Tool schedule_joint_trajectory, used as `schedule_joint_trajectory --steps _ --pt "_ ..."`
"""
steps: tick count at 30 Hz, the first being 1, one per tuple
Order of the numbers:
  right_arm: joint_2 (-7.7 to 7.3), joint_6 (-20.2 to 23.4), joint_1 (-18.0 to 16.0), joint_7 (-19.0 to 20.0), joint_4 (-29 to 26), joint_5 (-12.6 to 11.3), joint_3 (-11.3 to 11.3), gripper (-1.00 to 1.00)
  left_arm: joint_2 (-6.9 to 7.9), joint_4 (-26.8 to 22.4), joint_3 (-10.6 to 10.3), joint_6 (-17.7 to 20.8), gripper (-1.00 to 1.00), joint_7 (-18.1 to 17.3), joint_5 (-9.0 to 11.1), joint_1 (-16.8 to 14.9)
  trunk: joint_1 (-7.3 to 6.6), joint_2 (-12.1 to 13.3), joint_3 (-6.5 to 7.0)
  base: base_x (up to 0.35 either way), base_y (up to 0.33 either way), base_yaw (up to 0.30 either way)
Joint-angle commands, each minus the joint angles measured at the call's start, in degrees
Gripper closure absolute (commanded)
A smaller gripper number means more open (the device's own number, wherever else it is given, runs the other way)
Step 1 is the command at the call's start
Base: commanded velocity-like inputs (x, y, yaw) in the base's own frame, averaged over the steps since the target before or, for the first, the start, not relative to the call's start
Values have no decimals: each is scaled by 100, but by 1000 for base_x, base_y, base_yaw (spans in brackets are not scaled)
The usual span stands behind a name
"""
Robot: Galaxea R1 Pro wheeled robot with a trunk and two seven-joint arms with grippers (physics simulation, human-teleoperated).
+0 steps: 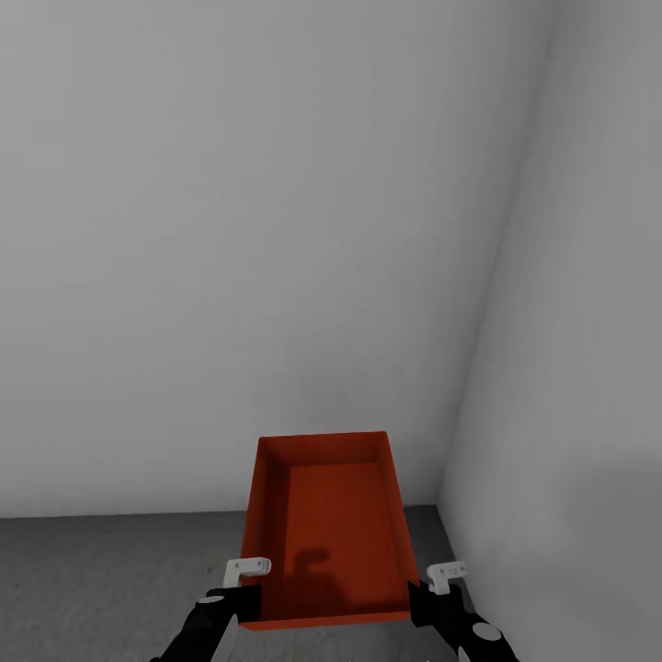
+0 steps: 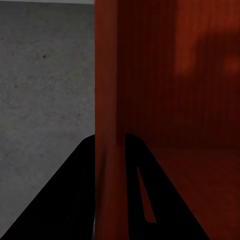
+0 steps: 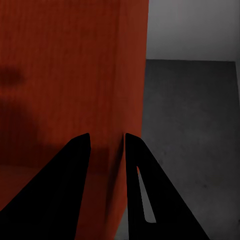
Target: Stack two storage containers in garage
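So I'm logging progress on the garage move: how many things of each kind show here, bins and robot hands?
Orange-red storage container: 1, held above the concrete floor near the white wall corner.
Robot hands: 2, the left hand and the right hand, each clamped on a side wall of the container.
Total: 3
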Motion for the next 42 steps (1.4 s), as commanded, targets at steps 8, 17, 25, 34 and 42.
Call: schedule_joint_trajectory --steps 8,17,25,34,42 --pt "-12 -69 0 100 -24 10 88 100 281 -4 70 54 100 122 -119 -5 177 -330 -225 0 0 0" --pt "-12 -69 0 101 -24 10 88 100 282 -4 69 54 100 118 -119 -5 375 -691 -467 0 0 0" --pt "-12 -69 0 102 -24 10 88 100 283 -4 71 54 100 117 -119 -5 551 -1011 -683 0 0 0" --pt "-12 -69 0 100 -24 10 88 100 285 -4 71 54 100 116 -119 -5 748 -1372 -921 0 0 0" --pt "-12 -69 0 98 -24 10 88 100 277 -4 71 54 100 117 -119 -5 792 -1453 -1024 0 0 0"
